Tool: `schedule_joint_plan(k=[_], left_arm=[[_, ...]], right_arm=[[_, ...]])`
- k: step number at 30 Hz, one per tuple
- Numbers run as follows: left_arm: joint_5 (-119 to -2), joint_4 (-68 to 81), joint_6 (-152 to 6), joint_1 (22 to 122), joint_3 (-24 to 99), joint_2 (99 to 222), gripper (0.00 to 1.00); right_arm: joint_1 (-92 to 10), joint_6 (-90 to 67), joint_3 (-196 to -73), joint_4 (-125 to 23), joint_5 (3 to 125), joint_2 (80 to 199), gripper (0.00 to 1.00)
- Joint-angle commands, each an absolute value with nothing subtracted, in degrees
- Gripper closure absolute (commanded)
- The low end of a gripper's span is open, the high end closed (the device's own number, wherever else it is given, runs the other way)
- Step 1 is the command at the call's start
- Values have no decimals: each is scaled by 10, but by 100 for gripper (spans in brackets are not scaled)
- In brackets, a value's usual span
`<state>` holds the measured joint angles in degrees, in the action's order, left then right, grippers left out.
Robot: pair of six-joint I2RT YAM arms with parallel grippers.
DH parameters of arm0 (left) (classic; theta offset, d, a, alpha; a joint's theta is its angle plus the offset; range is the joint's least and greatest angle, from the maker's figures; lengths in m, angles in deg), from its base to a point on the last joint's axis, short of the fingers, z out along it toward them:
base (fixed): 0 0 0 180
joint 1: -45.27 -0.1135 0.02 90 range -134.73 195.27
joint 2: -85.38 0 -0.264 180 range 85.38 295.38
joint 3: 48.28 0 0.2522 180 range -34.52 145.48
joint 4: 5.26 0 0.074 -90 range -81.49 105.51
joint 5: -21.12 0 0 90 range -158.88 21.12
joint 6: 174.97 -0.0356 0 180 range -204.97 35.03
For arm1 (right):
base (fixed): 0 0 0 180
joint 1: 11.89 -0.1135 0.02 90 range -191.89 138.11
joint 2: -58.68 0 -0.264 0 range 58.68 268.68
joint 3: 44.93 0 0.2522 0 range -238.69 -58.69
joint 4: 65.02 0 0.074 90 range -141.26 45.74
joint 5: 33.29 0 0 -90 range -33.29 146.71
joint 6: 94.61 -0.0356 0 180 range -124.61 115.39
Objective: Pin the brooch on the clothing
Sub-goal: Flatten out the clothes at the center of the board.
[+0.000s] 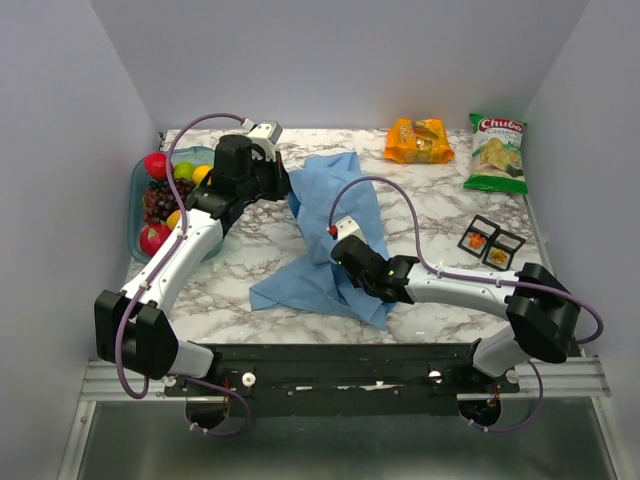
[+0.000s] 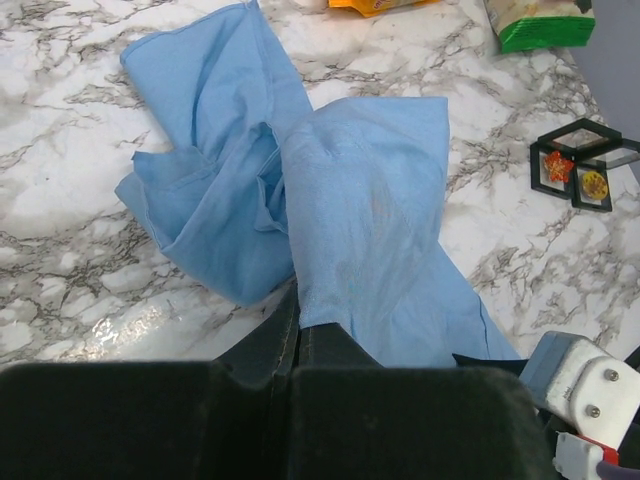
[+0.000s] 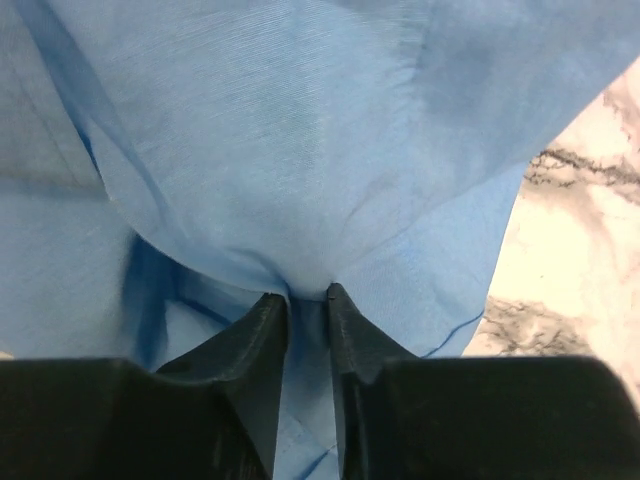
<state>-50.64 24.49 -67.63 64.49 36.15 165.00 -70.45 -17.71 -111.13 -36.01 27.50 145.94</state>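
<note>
The shirt (image 1: pixel 335 200) lies bunched mid-worktop (image 1: pixel 250 262), long axis roughly 12 to 6. The left claw (image 1: pixel 283 188) is clenched on its 10 o'clock edge, and the right claw (image 1: pixel 330 243) pinches a fold mid-cloth. A tub (image 1: pixel 133 200) at 9 o'clock holds fruit, while the brooch (image 1: pixel 477 240) sits in the trays (image 2: pixel 534 168) at 3 o'clock of the right claw (the nearer arm, I judge), well apart from the shirt.

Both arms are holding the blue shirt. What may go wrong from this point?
The right fingers pinch only a thin fold of the shirt; it may slip out when pulled. The left fingers grip the shirt too, while the brooch lies in its tray, so neither arm is free to take it. The shirt is bunched; a pin might catch several layers.
</note>
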Motion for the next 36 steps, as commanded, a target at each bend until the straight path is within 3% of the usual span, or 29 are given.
schedule_joint_plan(k=[1, 5, 19, 21, 24, 30, 36], left_arm=[[-521, 244, -687, 641, 354, 1631, 100], [-533, 250, -694, 641, 355, 1626, 100], [-557, 269, -715, 641, 359, 1630, 100], [-560, 270, -717, 641, 360, 1628, 100], [-570, 271, -725, 641, 360, 1626, 100], [-657, 269, -755, 641, 355, 1593, 100], [-677, 258, -812, 649, 404, 1534, 100]], right_arm=[[-709, -185, -1118, -340, 219, 1458, 77], [-708, -189, -1126, -325, 223, 1444, 82], [-686, -215, -1155, -288, 345, 1369, 82], [-680, -216, -1151, -289, 349, 1368, 86], [-672, -217, -1140, -288, 311, 1374, 99], [-627, -188, -1167, -264, 243, 1331, 99], [-603, -55, -1291, -265, 137, 1279, 99]])
